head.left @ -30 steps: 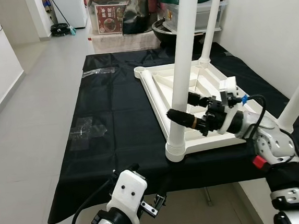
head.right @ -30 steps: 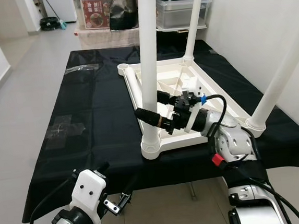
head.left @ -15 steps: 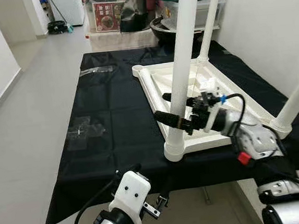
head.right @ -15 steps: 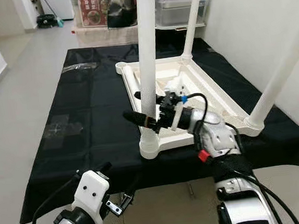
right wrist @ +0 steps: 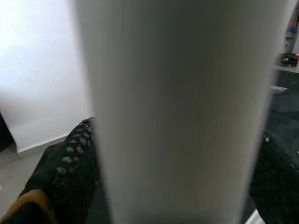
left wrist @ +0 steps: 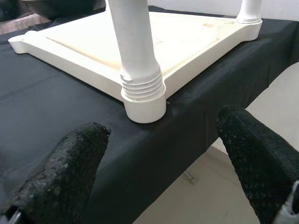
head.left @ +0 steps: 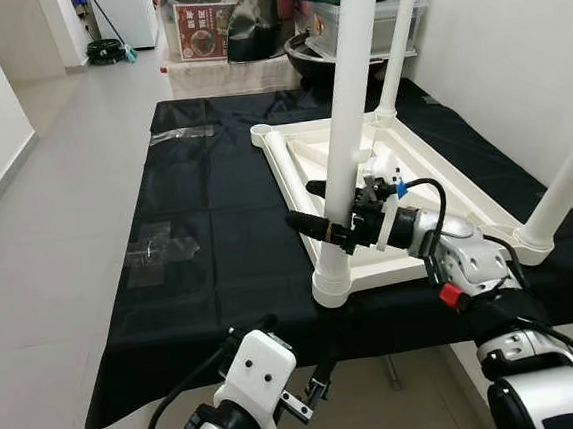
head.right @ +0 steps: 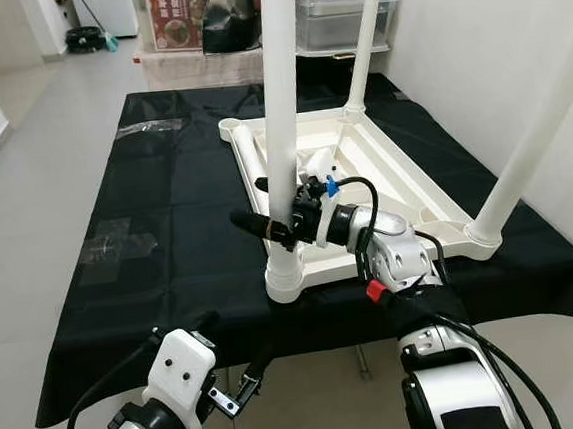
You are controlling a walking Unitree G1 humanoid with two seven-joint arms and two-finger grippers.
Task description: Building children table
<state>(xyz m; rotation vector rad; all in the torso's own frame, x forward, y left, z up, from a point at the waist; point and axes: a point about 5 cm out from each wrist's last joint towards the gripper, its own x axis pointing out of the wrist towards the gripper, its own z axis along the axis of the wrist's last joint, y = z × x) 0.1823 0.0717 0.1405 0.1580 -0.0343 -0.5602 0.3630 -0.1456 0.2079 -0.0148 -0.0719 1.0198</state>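
Observation:
A white children's table (head.left: 292,164) lies upside down on a black cloth. Three white legs stand up from its corners: the near-left leg (head.left: 350,78), a far leg (head.left: 401,34) and a near-right leg (head.left: 569,175). The far-left corner socket (head.left: 262,132) is empty. My right gripper (head.left: 302,202) is open, and its two black fingers reach past the near-left leg, one on each side, a little above the socket. In the right wrist view that leg (right wrist: 177,112) stands between the fingers (right wrist: 70,172). My left gripper (head.left: 298,346) is held open just in front of the table's near edge, a little above its top, facing the leg's socket (left wrist: 142,100).
The black cloth (head.left: 216,211) covers a low surface, with tape patches (head.left: 159,248) and a clear plastic bag (head.left: 184,135) on its left half. Boxes and bins (head.left: 205,31) stand at the back. A white wall (head.left: 512,34) is close on the right; grey floor lies to the left.
My right gripper has pushed forward to the left, so its fingers now reach farther past the near-left leg. The head camera has shifted slightly. The left arm stays low.

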